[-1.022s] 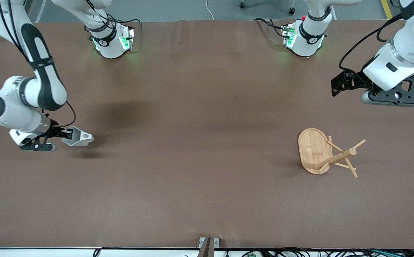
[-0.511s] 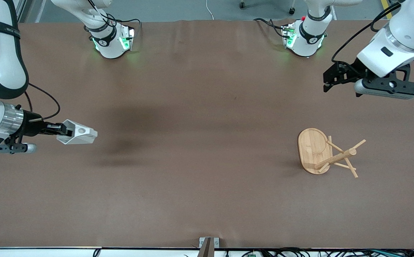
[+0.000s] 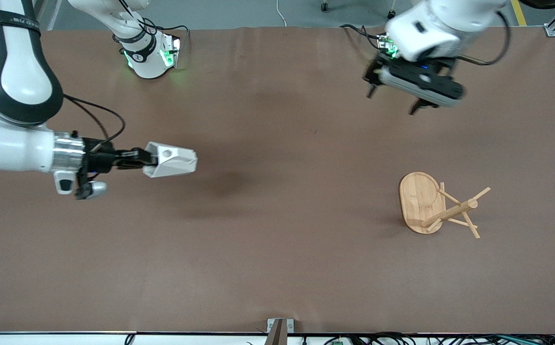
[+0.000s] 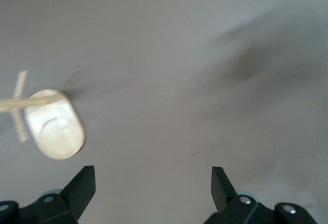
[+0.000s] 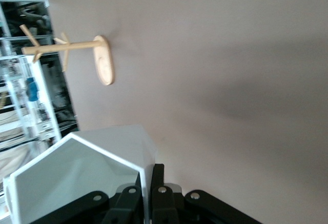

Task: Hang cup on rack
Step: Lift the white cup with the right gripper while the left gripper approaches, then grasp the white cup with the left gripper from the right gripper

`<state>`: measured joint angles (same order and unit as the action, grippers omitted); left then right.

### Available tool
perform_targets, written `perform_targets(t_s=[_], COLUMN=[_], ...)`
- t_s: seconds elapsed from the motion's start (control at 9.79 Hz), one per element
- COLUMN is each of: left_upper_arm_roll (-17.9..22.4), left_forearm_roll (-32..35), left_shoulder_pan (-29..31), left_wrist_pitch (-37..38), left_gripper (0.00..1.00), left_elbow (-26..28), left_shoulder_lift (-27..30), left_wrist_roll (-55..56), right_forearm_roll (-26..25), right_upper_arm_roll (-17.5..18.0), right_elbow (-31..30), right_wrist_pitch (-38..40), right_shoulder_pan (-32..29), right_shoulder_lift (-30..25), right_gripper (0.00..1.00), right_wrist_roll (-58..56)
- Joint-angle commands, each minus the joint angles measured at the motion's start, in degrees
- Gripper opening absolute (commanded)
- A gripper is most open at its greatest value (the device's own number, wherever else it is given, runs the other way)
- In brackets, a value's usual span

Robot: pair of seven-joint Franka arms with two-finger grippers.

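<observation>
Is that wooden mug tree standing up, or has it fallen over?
Standing upright. The rack rests on its flat oval base on the table, and in the right wrist view the post rises square from that base.

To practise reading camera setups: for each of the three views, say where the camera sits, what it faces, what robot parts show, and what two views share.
Front view: high across the table, facing both bases; right gripper holds the cup in the air.
Left wrist view: on the left wrist, over the table; open fingers, rack.
Right wrist view: on the right wrist; right gripper on the cup.
Shared: the rack shows in both wrist views.
</observation>
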<state>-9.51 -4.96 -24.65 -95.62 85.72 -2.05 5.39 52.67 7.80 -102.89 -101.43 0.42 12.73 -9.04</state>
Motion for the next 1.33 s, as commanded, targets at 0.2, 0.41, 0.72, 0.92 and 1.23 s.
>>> perform_targets(t_s=[0.2, 0.41, 0.72, 0.92, 1.23], left_upper_arm_roll=[-0.16, -0.24, -1.03, -1.12, -1.30], left_forearm_roll=[-2.75, -7.16, -7.34, -9.61, -11.46], left_shoulder_pan=[-8.57, -8.66, -9.28, -9.28, -9.19], left_wrist_pitch=[-5.94, -14.29, -18.72, -18.73, -18.38], left_gripper=[1.00, 1.00, 1.00, 1.00, 1.00], left_elbow=[-3.09, -3.01, -3.36, -4.59, -4.33], left_shoulder_lift=[-7.07, -9.80, -13.40, -14.74, -14.91], left_wrist_roll=[-8.09, -15.20, -22.94, -28.49, -32.72], right_forearm_roll=[20.58, 22.91, 31.60, 32.22, 32.32], right_upper_arm_roll=[6.86, 9.77, 13.11, 14.08, 14.61], right_elbow=[-6.87, -8.29, -11.37, -12.24, -12.43], right_wrist_pitch=[-1.23, -2.55, -3.16, -3.43, -3.51], right_shoulder_pan=[-0.51, -0.42, -0.33, -0.33, -0.33], right_shoulder_lift=[-0.78, -0.78, -0.69, -0.78, -0.78], right_gripper=[0.00, 0.00, 0.00, 0.00, 0.00], right_wrist_roll=[-0.89, -0.98, -3.61, -3.70, -3.70])
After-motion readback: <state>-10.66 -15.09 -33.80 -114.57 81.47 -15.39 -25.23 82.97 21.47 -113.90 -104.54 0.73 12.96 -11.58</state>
